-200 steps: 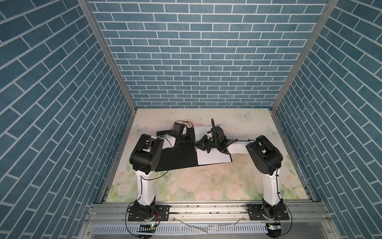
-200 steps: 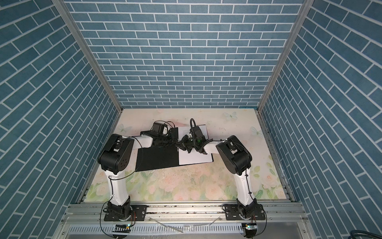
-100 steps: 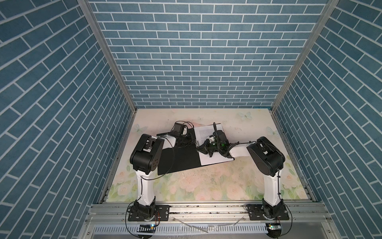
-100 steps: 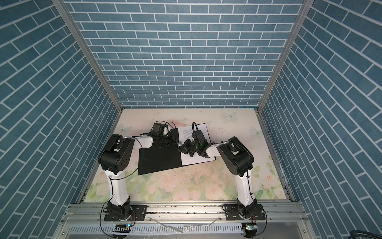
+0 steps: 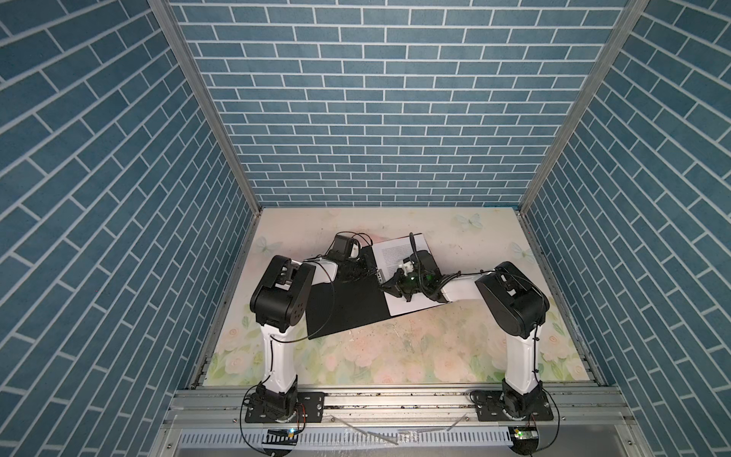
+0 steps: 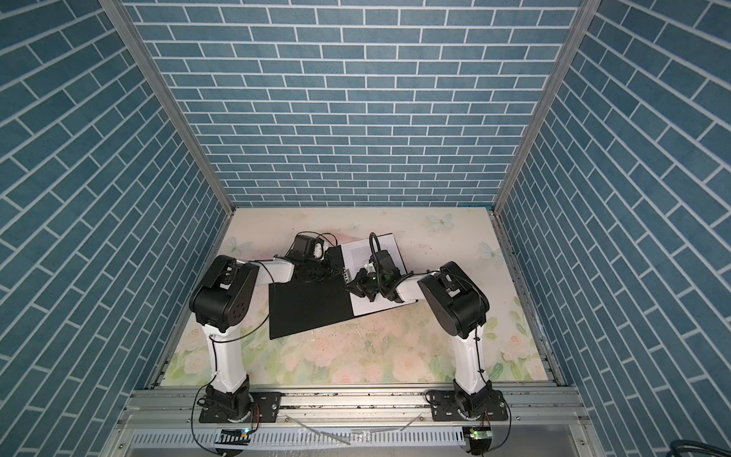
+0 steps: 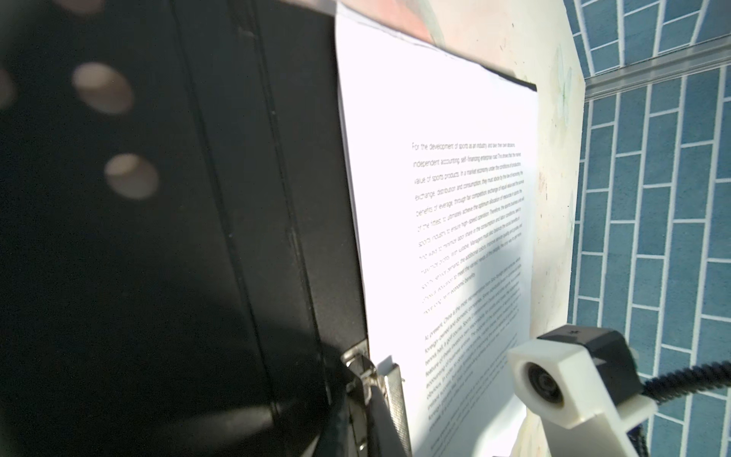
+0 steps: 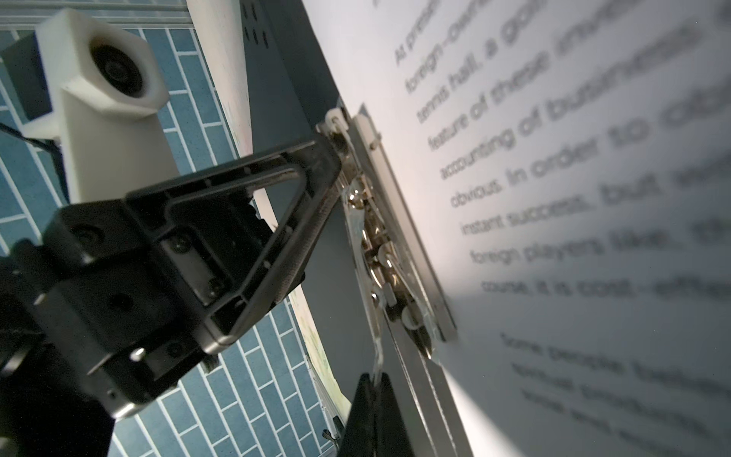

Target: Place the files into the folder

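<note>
The folder (image 5: 344, 312) (image 6: 308, 312) lies open on the table with its black inside up. The files (image 5: 395, 253) (image 6: 360, 253), white sheets of printed text, lie on its right half. A metal clip (image 8: 379, 237) runs along the spine at the sheets' edge. My left gripper (image 7: 366, 399) (image 5: 371, 273) is shut on the clip's far end, its fingertips (image 8: 334, 146) against the metal. My right gripper (image 8: 374, 382) (image 5: 385, 287) is shut on the clip's thin metal lever. Both meet over the spine (image 6: 346, 281). The sheets (image 7: 435, 198) fill much of the left wrist view.
The floral tabletop (image 5: 395, 356) extends in front of the folder and to the right. Blue brick walls (image 5: 375, 118) close three sides. An aluminium rail (image 5: 395, 399) with both arm bases runs along the front. The right wrist camera (image 7: 553, 380) hangs close over the sheets.
The folder with its sheets has turned a little on the table, its near left corner coming closer to the front. My right gripper has closed fully on the lever.
</note>
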You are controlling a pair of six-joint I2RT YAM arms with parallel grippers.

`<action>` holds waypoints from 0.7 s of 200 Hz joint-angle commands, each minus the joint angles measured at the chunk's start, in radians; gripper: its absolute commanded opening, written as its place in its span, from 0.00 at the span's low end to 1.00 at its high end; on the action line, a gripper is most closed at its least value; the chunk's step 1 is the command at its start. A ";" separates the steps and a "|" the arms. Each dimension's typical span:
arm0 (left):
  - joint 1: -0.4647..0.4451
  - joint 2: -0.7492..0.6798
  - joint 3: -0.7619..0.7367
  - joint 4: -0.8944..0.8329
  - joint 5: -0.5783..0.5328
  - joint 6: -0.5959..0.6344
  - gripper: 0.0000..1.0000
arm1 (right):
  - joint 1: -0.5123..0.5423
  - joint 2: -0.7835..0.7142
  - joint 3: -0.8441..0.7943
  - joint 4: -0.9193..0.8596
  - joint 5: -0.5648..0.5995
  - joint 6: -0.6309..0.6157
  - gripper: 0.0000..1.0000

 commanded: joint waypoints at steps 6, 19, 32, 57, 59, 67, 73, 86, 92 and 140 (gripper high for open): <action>0.000 0.042 0.003 -0.060 -0.031 0.038 0.12 | -0.026 0.012 -0.052 -0.207 0.080 -0.092 0.00; 0.000 0.047 0.009 -0.069 -0.032 0.044 0.12 | -0.028 0.008 -0.044 -0.223 0.077 -0.109 0.00; -0.002 0.053 0.016 -0.081 -0.038 0.049 0.11 | -0.029 0.010 -0.023 -0.266 0.076 -0.138 0.00; -0.004 0.056 0.021 -0.089 -0.040 0.051 0.11 | -0.037 0.026 0.014 -0.376 0.114 -0.211 0.00; -0.004 0.058 0.021 -0.087 -0.040 0.051 0.11 | -0.038 0.027 0.016 -0.384 0.118 -0.218 0.00; -0.004 0.056 0.020 -0.088 -0.042 0.050 0.11 | -0.041 0.033 0.019 -0.408 0.127 -0.237 0.00; -0.003 0.056 0.020 -0.088 -0.042 0.049 0.11 | -0.044 0.037 0.018 -0.414 0.131 -0.244 0.00; -0.003 0.058 0.020 -0.085 -0.041 0.048 0.11 | -0.052 0.046 0.010 -0.415 0.134 -0.252 0.00; -0.004 0.059 0.020 -0.082 -0.041 0.045 0.11 | -0.055 0.050 0.008 -0.416 0.140 -0.253 0.00; -0.004 0.074 0.018 -0.050 -0.028 0.017 0.11 | -0.061 0.087 0.008 -0.476 0.201 -0.280 0.00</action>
